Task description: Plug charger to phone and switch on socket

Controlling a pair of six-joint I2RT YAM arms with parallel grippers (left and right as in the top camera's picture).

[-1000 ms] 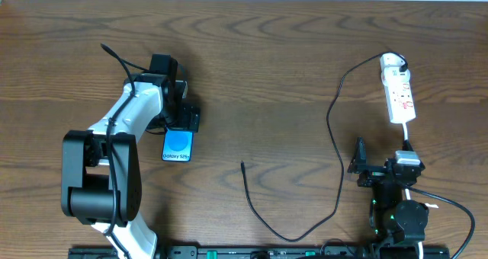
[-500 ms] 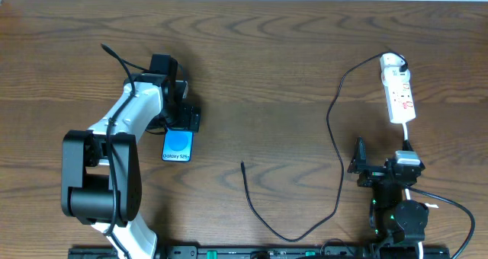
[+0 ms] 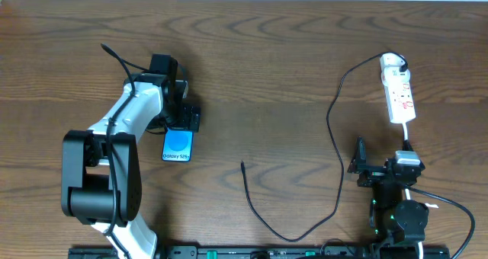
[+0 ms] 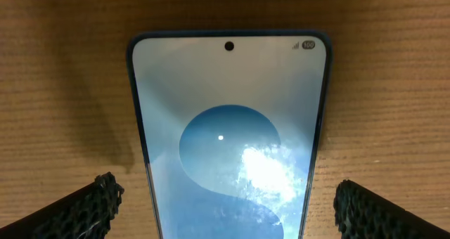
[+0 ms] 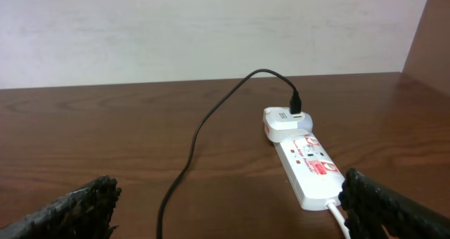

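Observation:
The phone (image 3: 178,145) lies flat on the wooden table, its blue screen lit; it fills the left wrist view (image 4: 228,140). My left gripper (image 3: 182,123) is open and hovers over the phone's far end, one finger (image 4: 84,207) on each side of it without touching. The charger (image 3: 335,145), a thin black cable, runs from a white plug in the socket (image 3: 399,91) down to its free end (image 3: 242,164) on the table. My right gripper (image 3: 374,171) is open and empty near the front right; its view shows the socket (image 5: 304,165) and charger (image 5: 193,154) ahead.
The table's front edge carries a black rail (image 3: 259,253). A white cord (image 3: 415,190) leaves the socket toward the right arm's base. A pale wall (image 5: 211,28) stands behind the table.

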